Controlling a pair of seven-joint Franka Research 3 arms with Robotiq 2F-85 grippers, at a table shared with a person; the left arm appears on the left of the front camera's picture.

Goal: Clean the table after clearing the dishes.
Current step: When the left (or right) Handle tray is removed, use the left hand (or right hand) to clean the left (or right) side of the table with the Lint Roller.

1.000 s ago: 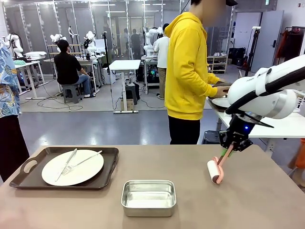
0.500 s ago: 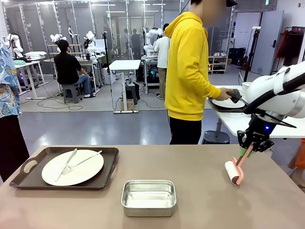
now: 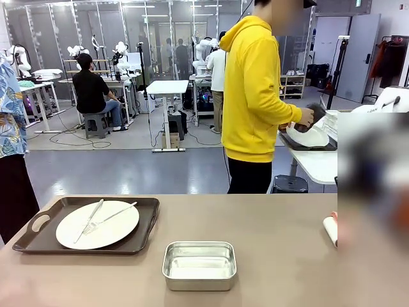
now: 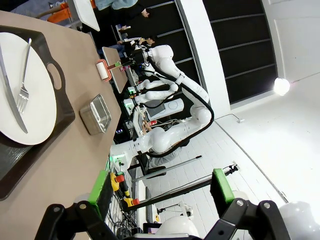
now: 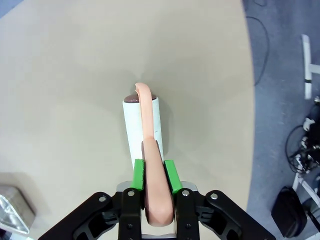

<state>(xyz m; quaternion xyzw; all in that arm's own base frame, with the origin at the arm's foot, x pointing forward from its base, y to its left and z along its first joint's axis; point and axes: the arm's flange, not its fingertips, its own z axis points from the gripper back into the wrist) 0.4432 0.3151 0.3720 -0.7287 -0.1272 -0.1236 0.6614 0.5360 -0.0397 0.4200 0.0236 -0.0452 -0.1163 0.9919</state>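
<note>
Over on the left, the left hand (image 4: 161, 186) hung with its green-padded fingers spread wide and nothing between them, well away from the action. On the matte taupe-brown table (image 3: 268, 224) the dark brown rectangular tray (image 3: 148, 214) sat at the far-left end. The round white plate (image 3: 118, 231) lay on it with the silver fork (image 3: 110, 216) and silver knife (image 3: 89, 220) across it, and that set had not budged in the last second. In the middle, the small rectangular steel pan (image 3: 199, 265) stood alone near the front edge, untouched as well. Behind the table, the person in the yellow hoodie (image 3: 252, 96) had turned to the white side table (image 3: 316, 165). There the person's hand (image 3: 305, 118) rested at a second dark tray (image 3: 323, 146) carrying another white plate (image 3: 310, 136), so that set was off the big table. And on the right came the real change: the white lint roller with the pink handle (image 5: 134, 130) had been run from right of the middle out to the right edge. Its roll was down on the tabletop, and the right hand (image 5: 154, 175) was clamped tight on the handle. By my read the right end had its pass, but the left end could not be rolled until the remaining tray was lifted away.
</note>
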